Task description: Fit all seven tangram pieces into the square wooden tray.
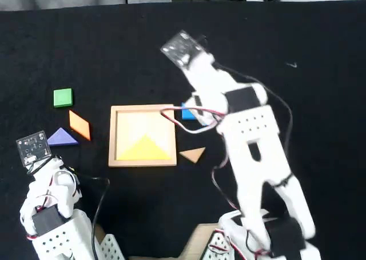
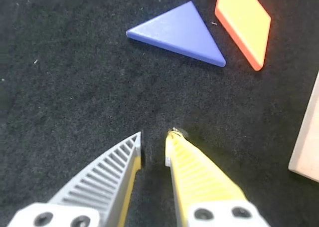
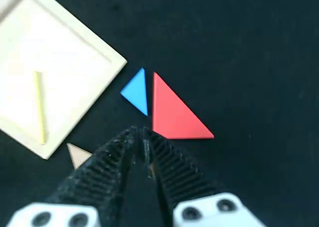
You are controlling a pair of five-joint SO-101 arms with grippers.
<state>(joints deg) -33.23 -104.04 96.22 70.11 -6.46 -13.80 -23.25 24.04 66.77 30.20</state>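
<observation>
The square wooden tray (image 1: 112,135) lies on the black cloth (image 1: 297,37), and every place here is given from it. Inside the tray, against the rim nearest to the arms' bases, lies one yellow triangle (image 1: 144,148); the other part of the floor is bare wood. On the tray's side toward the left arm (image 1: 48,211) lie three pieces, all apart from the rim: an orange parallelogram (image 1: 79,124) the nearest, a purple triangle (image 1: 62,138) just beyond it, and a green square (image 1: 63,97) farther off. On the opposite side, a blue triangle (image 3: 136,91) lies just beside the tray's far corner, and a red triangle (image 3: 174,112) lies just beside the blue one, on its side away from the tray. A small tan triangle (image 1: 193,154) lies near the tray's near corner on that same side. The right gripper (image 3: 141,132) hangs over the cloth beside the tray, its black fingers drawn together on nothing, the tips close to a corner of the red triangle. The left gripper (image 2: 153,137) is over bare cloth near the purple triangle, away from the tray, its fingers almost together with a thin gap and nothing held.
</observation>
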